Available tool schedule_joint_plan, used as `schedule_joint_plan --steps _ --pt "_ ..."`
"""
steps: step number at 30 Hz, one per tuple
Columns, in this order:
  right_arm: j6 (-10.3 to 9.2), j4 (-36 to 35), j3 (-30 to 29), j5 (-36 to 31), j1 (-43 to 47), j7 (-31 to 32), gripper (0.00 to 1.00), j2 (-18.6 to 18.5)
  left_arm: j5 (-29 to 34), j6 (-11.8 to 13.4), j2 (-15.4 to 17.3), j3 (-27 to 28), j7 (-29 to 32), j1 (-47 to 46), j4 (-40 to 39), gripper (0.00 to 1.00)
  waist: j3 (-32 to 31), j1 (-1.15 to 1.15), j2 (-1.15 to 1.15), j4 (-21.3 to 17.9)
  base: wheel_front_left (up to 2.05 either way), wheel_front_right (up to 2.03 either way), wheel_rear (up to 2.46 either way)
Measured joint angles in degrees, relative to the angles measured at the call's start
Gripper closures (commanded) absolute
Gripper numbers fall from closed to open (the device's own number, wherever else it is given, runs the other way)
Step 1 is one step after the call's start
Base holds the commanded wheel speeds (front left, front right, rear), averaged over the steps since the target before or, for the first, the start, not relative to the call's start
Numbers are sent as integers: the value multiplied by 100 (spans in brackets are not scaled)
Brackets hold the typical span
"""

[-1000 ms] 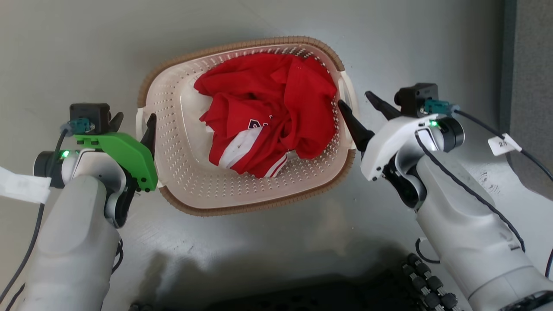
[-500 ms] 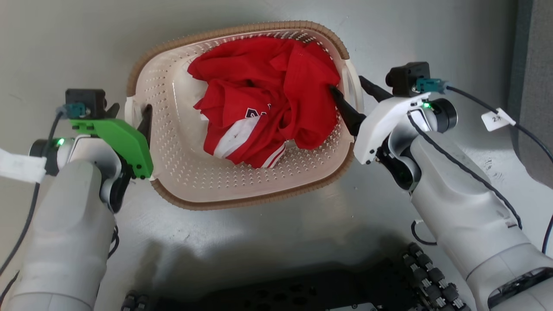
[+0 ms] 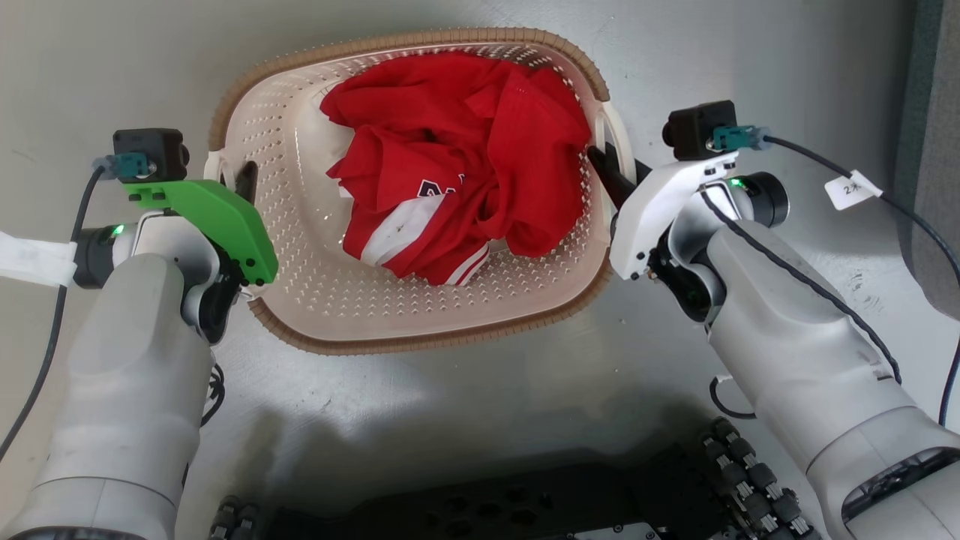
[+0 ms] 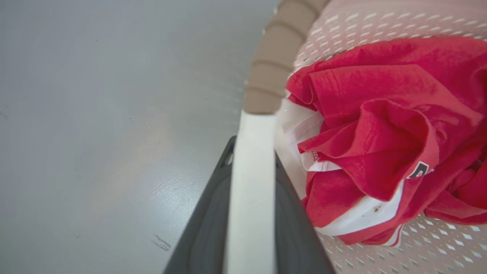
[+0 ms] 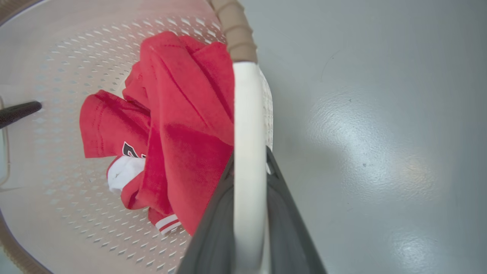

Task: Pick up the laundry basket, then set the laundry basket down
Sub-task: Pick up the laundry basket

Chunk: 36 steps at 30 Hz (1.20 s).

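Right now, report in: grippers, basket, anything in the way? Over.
Left gripper, right gripper: each shut on a white plastic side handle. Oval cream-white perforated laundry basket holds crumpled red-and-white cloth. Dark grey panel off right, apart from basket.

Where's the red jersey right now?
Head view: the red jersey lies crumpled inside the laundry basket, toward its far right side, close to the right pincer.

Glossy grey floor [image 3: 465, 405], lightly scuffed, is seen outboard of left fingers [image 4: 205, 228] and right fingers [image 5: 293, 228]; basket [image 3: 315, 300] contact unclear.
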Motion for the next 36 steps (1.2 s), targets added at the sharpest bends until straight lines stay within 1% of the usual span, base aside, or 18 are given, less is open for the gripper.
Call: schedule_joint_plan --steps 5,7,14,20,25,32,36 --pt "1 110 43 81 -100 -1 100 -9 -42 -3 -32 0 -69 -40 92 100 9 0 0 11 0 0 0" --pt "2 146 66 131 -124 -1 100 -11 -59 -42 -43 -2 -102 -75 169 100 5 0 0 15 0 0 0" --pt "4 414 159 235 -213 -42 100 4 -255 -46 -140 -83 -101 -165 457 100 -117 0 0 34 0 0 0" --pt "5 600 220 345 -215 60 100 0 -377 -46 -188 -256 66 -169 542 100 -279 1 0 35 0 0 0" --pt "8 767 267 427 -216 138 100 -8 -633 -45 -237 -360 283 -171 594 100 -472 0 0 22 0 0 0" --pt "12 992 299 578 -220 230 100 0 -838 -45 -266 -500 523 -172 658 100 -791 0 0 -2 0 0 0" --pt "62 1136 303 656 -220 294 100 14 -1006 -45 -280 -542 664 -172 732 100 -1000 0 0 -6 0 0 0"
